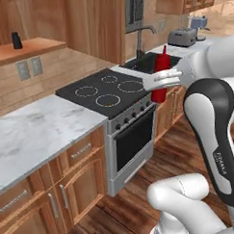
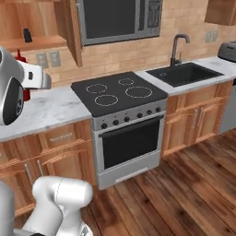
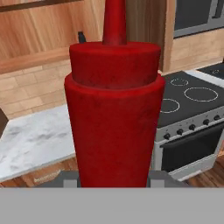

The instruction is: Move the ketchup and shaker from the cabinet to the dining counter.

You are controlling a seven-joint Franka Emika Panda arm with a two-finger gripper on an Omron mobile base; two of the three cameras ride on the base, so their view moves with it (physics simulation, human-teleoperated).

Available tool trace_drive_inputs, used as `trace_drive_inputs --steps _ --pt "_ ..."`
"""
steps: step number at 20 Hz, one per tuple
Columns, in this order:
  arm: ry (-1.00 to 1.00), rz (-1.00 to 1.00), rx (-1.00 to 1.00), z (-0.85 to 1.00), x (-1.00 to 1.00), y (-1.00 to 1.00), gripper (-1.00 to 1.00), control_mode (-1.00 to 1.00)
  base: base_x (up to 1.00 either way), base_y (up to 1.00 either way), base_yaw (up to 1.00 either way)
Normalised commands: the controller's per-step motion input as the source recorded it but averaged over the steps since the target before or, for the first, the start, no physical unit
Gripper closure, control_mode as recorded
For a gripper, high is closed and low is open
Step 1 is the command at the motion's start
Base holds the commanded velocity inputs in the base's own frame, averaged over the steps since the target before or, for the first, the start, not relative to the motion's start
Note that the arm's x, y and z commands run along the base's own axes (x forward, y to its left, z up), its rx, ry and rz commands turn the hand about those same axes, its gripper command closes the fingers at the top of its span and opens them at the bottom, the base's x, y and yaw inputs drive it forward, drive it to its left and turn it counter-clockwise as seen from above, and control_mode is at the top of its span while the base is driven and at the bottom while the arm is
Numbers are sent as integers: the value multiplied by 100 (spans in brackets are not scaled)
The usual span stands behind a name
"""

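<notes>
My gripper is shut on the ketchup, a slim red squeeze bottle held upright in the air in front of the counters. In the hand view the ketchup fills the middle, between the two fingertips at its base. In the right base view my arm hides most of the ketchup. The small black shaker stands on the wooden shelf of the open cabinet, far left of the gripper, and the shaker appears there from the right too. The dining counter is out of view.
A black stove with an oven below sits between a marble counter backed by brick tile and a sink with a faucet. A toaster stands beyond the sink. A microwave hangs above the stove. Below is a wooden floor.
</notes>
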Motion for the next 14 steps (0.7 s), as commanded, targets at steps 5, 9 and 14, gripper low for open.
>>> trace_drive_inputs --steps 5,9,14 --pt "0 0 0 0 0 0 100 100 -19 23 -77" --pt "0 0 0 0 0 0 100 100 -46 21 -59" --pt "0 0 0 0 0 0 100 100 -66 19 -45"
